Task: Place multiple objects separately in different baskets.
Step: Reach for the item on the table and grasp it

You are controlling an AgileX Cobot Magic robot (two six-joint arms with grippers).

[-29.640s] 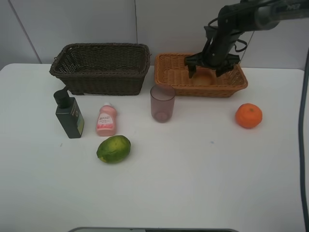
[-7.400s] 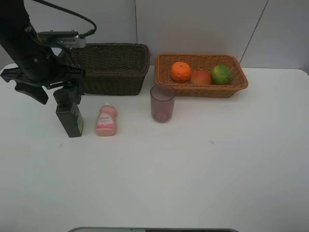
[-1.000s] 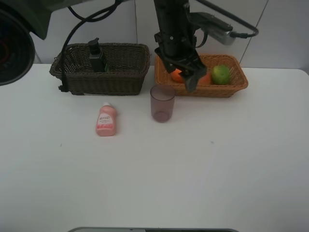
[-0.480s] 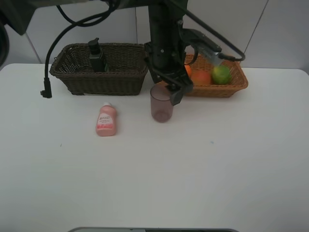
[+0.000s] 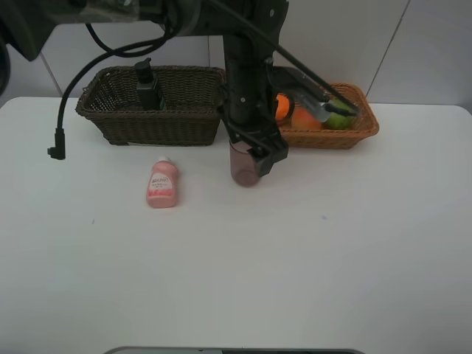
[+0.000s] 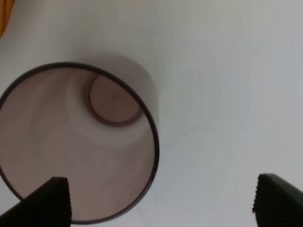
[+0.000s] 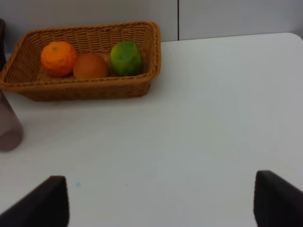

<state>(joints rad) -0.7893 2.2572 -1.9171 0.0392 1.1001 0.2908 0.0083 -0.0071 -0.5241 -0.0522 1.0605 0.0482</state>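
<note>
The translucent mauve cup (image 5: 245, 168) stands upright in front of the baskets. My left gripper (image 5: 257, 154) hangs just above it, open and empty. In the left wrist view the cup (image 6: 78, 142) is seen from above, offset to one side of the open left gripper (image 6: 161, 202). The dark green pump bottle (image 5: 147, 85) stands in the dark brown basket (image 5: 158, 124). The orange (image 5: 282, 105), the apple-like fruit (image 5: 306, 118) and the green fruit (image 5: 341, 116) lie in the orange-tan basket (image 5: 366, 125). The small pink bottle (image 5: 162, 183) lies on the table. My right gripper (image 7: 158, 201) is open and empty.
The right wrist view shows the orange-tan basket (image 7: 80, 90) with its three fruits and the cup (image 7: 7, 125) at the picture's edge. A black cable end (image 5: 57, 144) hangs left of the dark basket. The white table (image 5: 295, 258) spreads in front.
My left arm has moved down to just above the cup. The cup and the small pink bottle have not moved.
</note>
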